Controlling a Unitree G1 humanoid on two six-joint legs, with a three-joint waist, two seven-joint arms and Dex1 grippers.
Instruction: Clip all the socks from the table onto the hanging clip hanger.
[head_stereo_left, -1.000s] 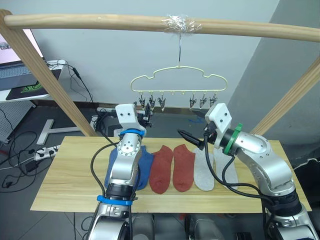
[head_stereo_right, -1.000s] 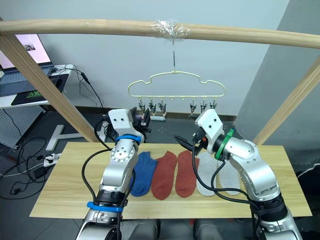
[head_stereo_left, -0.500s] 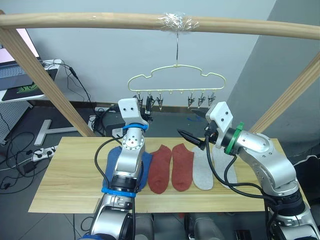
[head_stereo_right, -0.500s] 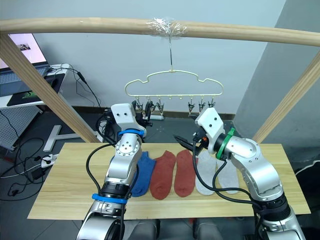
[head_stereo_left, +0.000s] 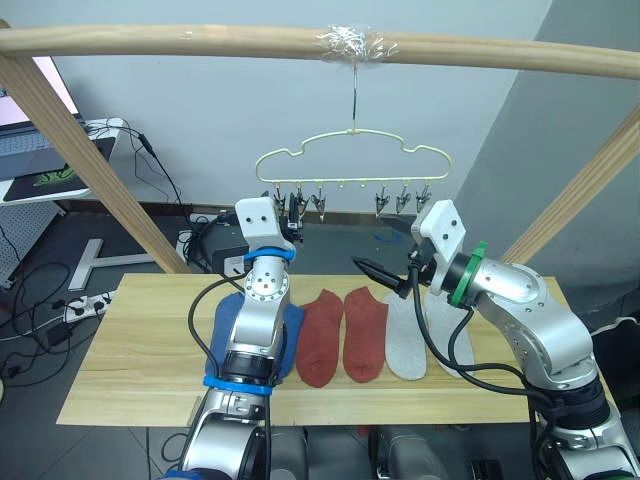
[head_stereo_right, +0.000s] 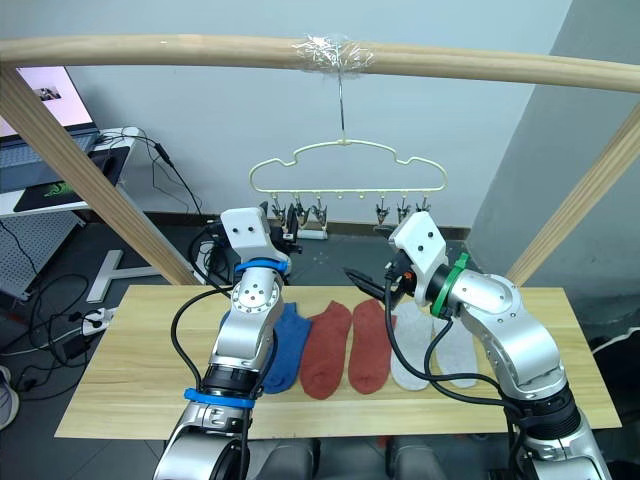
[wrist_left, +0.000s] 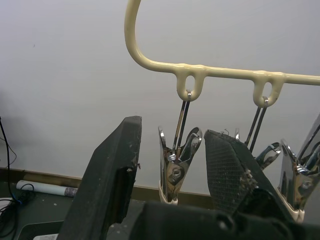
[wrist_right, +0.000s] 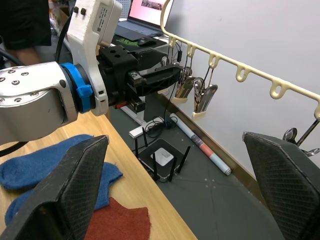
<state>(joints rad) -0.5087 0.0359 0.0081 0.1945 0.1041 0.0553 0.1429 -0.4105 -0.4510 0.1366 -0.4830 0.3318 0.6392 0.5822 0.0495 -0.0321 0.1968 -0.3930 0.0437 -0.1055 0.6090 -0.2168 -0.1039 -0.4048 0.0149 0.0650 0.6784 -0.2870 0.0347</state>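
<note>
A: Where's the left tool (wrist_left: 172, 165)?

B: Raised at the left end of the hanger (head_stereo_left: 354, 158). Its fingers (wrist_left: 112, 172) are spread, released, one on each side of the outermost clip (wrist_left: 176, 170). The clip hangs in the gap between them; whether either finger touches it I can't tell.

A: And the right tool (head_stereo_left: 372, 270)?

B: Also released, fingers wide apart and gripping nothing. It hovers above the surface (head_stereo_left: 140, 350), over the far ends of the socks, below the hanger and pointing toward the left arm.

A: The hanger itself?

B: A pale-yellow wire cloud outline, its hook over a wooden beam (head_stereo_left: 200, 42) where a wad of clear tape (head_stereo_left: 356, 43) sits. Six silver clips hang from small loops along its bottom bar: three toward the left, three toward the right. None holds a sock.

A: So the socks are all down?

B: Yes, lying flat in a row on the light wood surface. From the robot's left: the blue pair (head_stereo_right: 288, 345), partly hidden by the left forearm and overlapping each other, then two rust red socks (head_stereo_left: 342, 336) side by side, then two light grey ones (head_stereo_left: 420, 335), the outer one crossed by the right arm's black cable.

A: Anything behind?

B: A laptop (head_stereo_right: 45, 115) on a side desk at far left, cables on the dark floor, and a person's dark shorts (wrist_right: 22, 27) in the right wrist view.
</note>
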